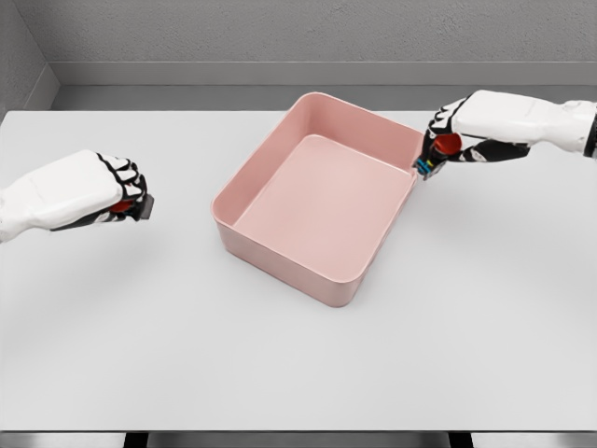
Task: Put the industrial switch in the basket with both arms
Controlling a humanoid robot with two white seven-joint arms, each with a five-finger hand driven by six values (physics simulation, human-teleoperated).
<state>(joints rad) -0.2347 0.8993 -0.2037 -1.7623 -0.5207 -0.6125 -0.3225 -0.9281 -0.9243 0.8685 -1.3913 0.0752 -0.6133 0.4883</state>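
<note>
on the white table (298, 364), nearest you: bare surface runs from the front edge up to the basket.
basket: the pink basket (280, 252) sits mid-table, turned at an angle so one rounded corner points toward you; you can see its whole floor, and nothing lies in it.
left hand: your left hand (107, 191) hovers well to the left of the basket, apart from it, fingers curled tight around a small dark object with a red part (131, 206); most of that object is buried in the fist, so you can't make out its shape.
right hand: your right hand (451, 131) is farther back, at the basket's right rim, fingers closed around the industrial switch (437, 154).
industrial switch: it is held in the right fist just beside the rim's outer edge, red on top, a bluish strip at the bottom; whether it touches the rim you cannot tell.
cut off: both forearms leave the picture at its sides.
</note>
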